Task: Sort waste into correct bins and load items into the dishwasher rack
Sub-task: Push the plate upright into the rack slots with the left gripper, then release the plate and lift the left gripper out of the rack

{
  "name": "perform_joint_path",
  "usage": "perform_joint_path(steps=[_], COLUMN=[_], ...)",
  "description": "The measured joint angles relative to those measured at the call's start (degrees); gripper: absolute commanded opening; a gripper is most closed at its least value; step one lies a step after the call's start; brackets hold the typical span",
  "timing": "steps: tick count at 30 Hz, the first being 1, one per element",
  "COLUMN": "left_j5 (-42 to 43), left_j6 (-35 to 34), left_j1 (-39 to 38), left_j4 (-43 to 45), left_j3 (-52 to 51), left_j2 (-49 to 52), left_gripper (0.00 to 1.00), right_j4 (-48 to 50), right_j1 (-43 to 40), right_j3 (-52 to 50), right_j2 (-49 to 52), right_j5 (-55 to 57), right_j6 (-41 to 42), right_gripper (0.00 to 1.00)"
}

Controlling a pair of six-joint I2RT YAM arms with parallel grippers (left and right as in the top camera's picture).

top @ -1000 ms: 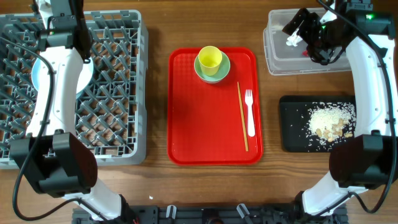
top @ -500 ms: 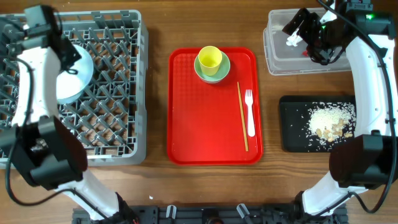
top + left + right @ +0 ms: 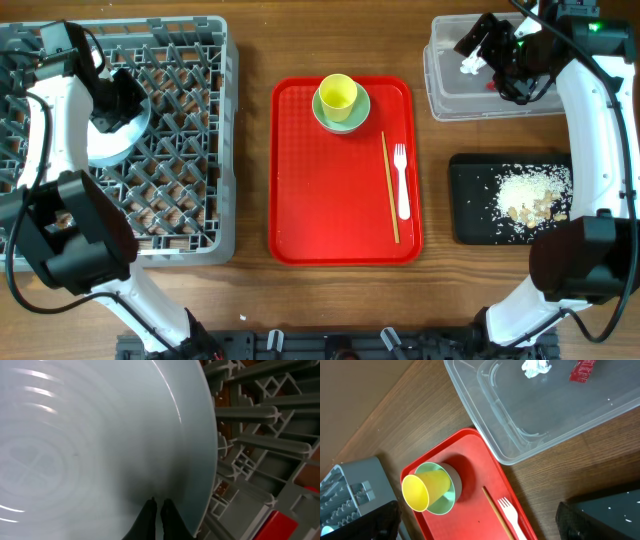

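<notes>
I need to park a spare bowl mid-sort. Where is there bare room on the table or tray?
The red tray is bare left of the chopsticks, from the saucer to its near edge. A bare wood strip runs between rack and tray. Crowded: the tray's right side with chopsticks and fork, and the black tray under rice scraps.

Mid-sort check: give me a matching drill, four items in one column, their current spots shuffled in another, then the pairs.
1 yellow cup
2 crumpled white tissue
3 pale rice-like food scraps
4 light blue round plate

A shallow black rectangular tray
B grey plastic dishwasher rack
C pale green saucer
D clear rectangular plastic tub

Pairs: 1-C, 2-D, 3-A, 4-B
</notes>
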Motion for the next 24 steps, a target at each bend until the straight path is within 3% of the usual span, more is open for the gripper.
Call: perform_joint_path(steps=[14,24], left_j5=[2.21,-7.37], left_j6=[5.88,6.27], left_j1=[-1.7,-4.72], left_j4=[-3.54,-3.23], left_j3=[0.0,-1.84], left_j2=[0.0,0.63], left_gripper=[0.04,0.04], right_j4=[0.0,0.0], right_j1=[0.0,0.0], right_j3=[0.0,0.0], right_j2=[0.0,0.0], right_j5=[0.02,0.02], right_j6=[0.0,0.0], right_gripper=[1.0,1.0])
